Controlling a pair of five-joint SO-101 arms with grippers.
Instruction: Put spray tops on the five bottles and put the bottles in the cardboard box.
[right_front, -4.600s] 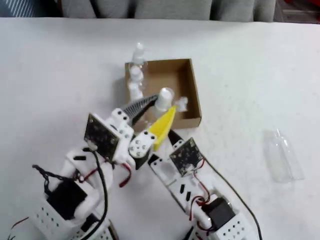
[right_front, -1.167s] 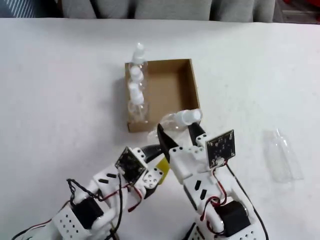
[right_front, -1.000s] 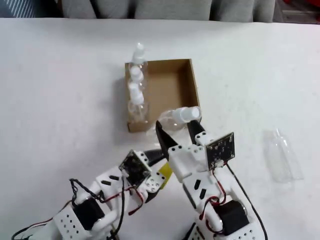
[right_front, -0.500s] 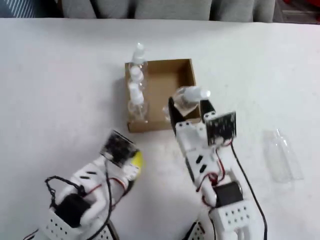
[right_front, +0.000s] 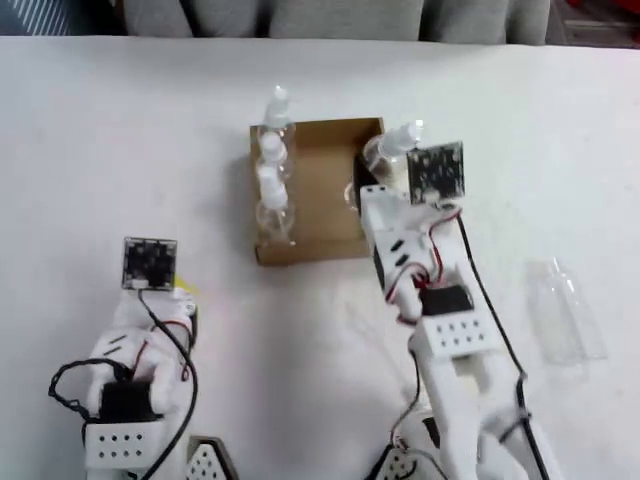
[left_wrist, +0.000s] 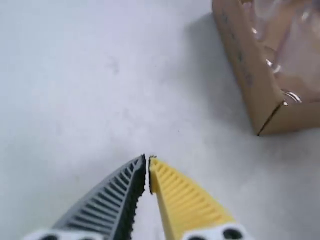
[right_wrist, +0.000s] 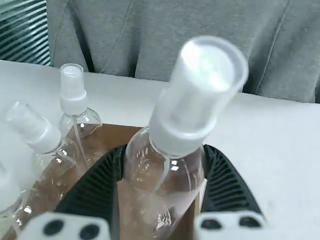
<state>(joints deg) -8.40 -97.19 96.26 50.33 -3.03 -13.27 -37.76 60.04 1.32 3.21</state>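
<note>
While the white table (right_front: 120, 130) carries everything, the right arm stretches over it to the cardboard box (right_front: 320, 252), and the left arm is folded back near its own base. The box is open at the top. It lies under and just beside the right gripper (right_front: 385, 165), and well ahead of the left gripper (left_wrist: 148, 162), toward the right arm's side. The right gripper holds a clear bottle (right_wrist: 165, 185) by its body: the two black jaws press on it from both sides, and the bottle points away from the wrist, over the far right corner of the box. I cannot tell if this bottle touches the floor of the box. On the other side of the box from this gripper, three bottles (right_front: 272, 200) stand in a row along the wall, each one with a spray top. Another clear bottle (right_front: 565, 310) lies on its side on the table, well apart from the right gripper on its outer side. The left gripper is closed, its grey and yellow fingertips meet with nothing between them, and it hangs over bare table. The held bottle carries a white spray top (right_wrist: 197, 95) with a clear cap, the part farthest from the gripper.
</note>
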